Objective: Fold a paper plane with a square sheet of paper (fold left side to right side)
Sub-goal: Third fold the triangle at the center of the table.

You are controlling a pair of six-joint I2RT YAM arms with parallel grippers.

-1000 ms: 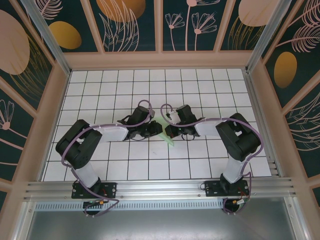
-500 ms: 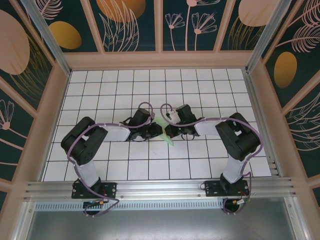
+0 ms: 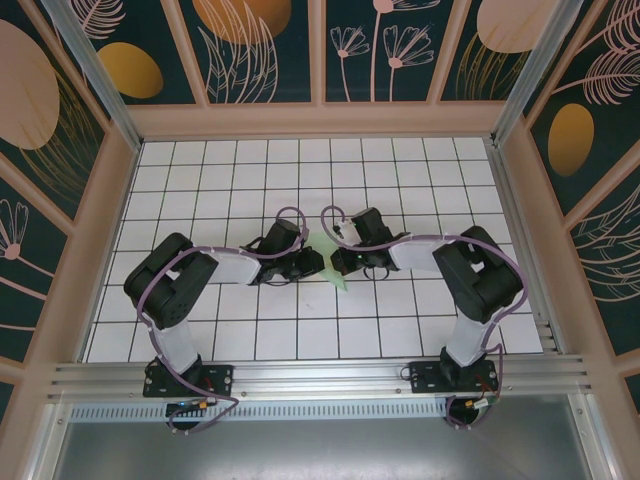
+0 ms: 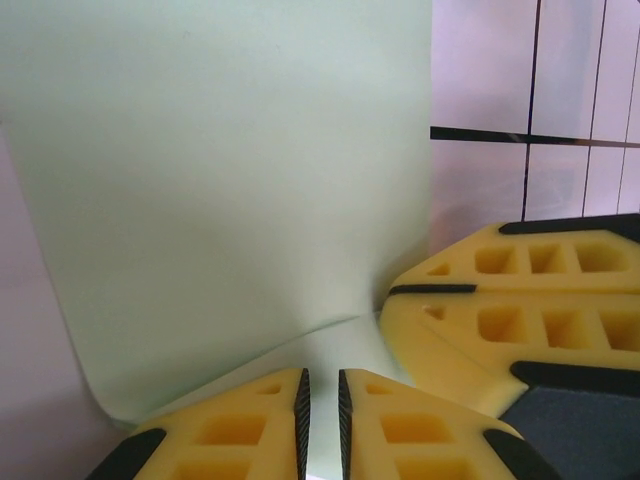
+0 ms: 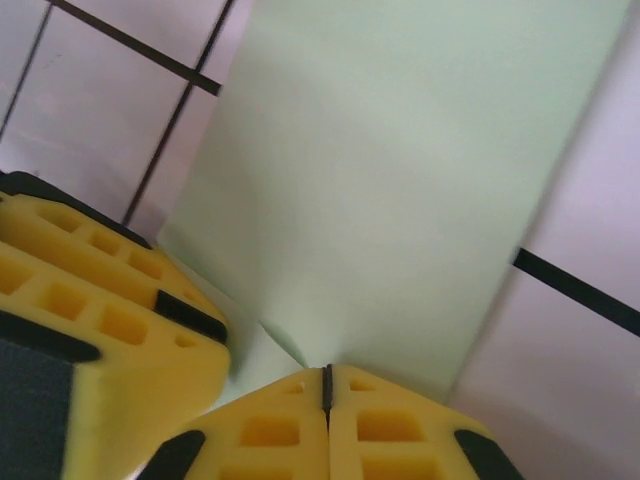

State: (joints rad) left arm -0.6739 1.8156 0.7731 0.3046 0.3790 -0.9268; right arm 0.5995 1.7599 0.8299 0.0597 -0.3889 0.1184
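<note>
The square sheet of paper (image 3: pixel 337 274) is a broad pale mint-green sheet, partly folded, in the middle of the tiled table, between my two grippers. My left gripper (image 3: pixel 316 262) meets it from the left and my right gripper (image 3: pixel 338 263) from the right, their fingertips almost touching. In the left wrist view the paper (image 4: pixel 230 180) fills most of the view ahead, one layer lifting slightly; my left gripper (image 4: pixel 320 400) has a slim gap between its pads, nothing pinched. In the right wrist view the paper (image 5: pixel 400 180) reaches the tips of my right gripper (image 5: pixel 327 385), whose pads are pressed together.
The white grid table (image 3: pixel 300 170) is walled by beige frames on three sides. The right gripper's yellow fingers (image 4: pixel 520 300) crowd the right of the left wrist view, and the left gripper's fingers (image 5: pixel 100 300) crowd the left of the right wrist view.
The left arm has lowered its gripper a little, and about as much of the green sheet shows. The right arm has hardly moved.
</note>
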